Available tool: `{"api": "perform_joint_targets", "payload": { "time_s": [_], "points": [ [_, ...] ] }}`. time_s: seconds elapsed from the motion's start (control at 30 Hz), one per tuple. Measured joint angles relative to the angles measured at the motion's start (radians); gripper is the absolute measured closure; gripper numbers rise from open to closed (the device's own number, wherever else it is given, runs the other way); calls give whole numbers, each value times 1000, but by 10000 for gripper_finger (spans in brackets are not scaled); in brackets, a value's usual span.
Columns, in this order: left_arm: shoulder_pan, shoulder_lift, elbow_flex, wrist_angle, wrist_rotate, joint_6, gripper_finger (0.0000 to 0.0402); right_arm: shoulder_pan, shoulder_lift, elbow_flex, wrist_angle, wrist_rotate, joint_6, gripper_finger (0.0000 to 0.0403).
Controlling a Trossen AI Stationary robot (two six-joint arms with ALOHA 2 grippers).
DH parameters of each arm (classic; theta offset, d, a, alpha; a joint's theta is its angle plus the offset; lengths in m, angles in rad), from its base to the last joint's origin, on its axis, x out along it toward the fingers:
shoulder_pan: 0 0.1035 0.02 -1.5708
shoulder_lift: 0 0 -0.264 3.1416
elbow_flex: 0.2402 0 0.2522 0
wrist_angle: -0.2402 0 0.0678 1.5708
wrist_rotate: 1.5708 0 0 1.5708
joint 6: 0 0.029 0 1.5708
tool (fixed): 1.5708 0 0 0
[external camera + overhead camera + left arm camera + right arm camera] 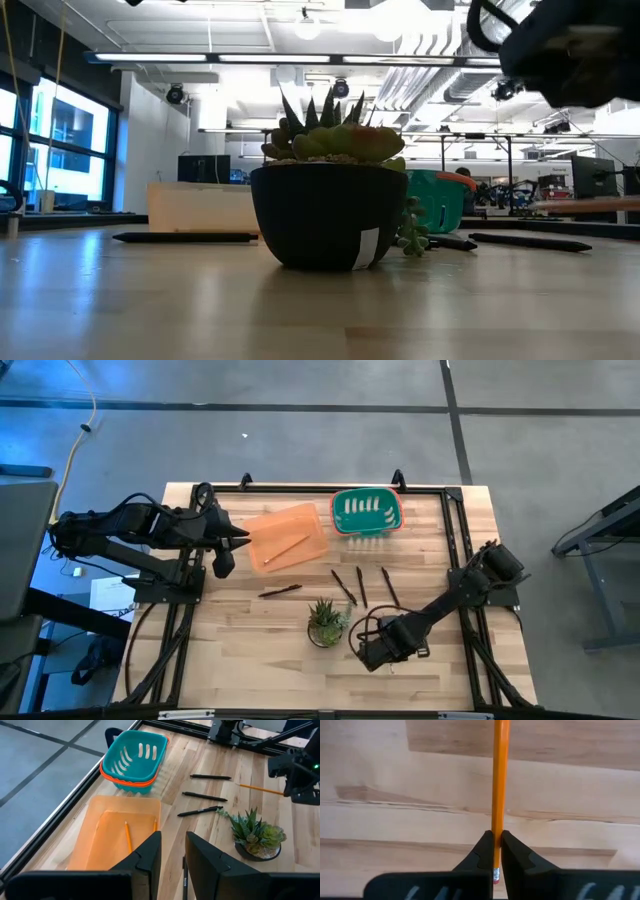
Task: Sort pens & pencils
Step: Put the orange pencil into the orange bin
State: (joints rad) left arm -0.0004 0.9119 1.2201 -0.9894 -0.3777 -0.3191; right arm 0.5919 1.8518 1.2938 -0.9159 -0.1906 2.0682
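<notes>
The right claw [495, 851] is pinching an orange pencil [499, 780] above the table [395, 770]; the left claw [172, 852] is hanging slightly apart, holding nothing.

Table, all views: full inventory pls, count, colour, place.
pens: four, dark; three side by side mid-table below the basket, one apart, nearer the left arm.
pencils: three, orange; two in the tray, one held by the right gripper.
tray: one, translucent orange; far side of the table, beside the basket.
basket: one, teal with an orange rim; far side, centre.
plant: one, green succulent in a dark pot; near side, centre.
table: one, light wood with a black frame.
left gripper: fingers apart, empty, high above the table at the tray's left edge.
right gripper: fingers shut on a pencil, near side by the plant.
</notes>
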Motion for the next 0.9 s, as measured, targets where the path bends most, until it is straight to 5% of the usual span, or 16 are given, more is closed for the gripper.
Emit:
{"api": "perform_joint_targets", "payload": {
  "time_s": [0.9],
  "points": [
    [0,0,0,42,-1,0,325,-3,-173,0,-51,120,-85,403]
  ]
}}
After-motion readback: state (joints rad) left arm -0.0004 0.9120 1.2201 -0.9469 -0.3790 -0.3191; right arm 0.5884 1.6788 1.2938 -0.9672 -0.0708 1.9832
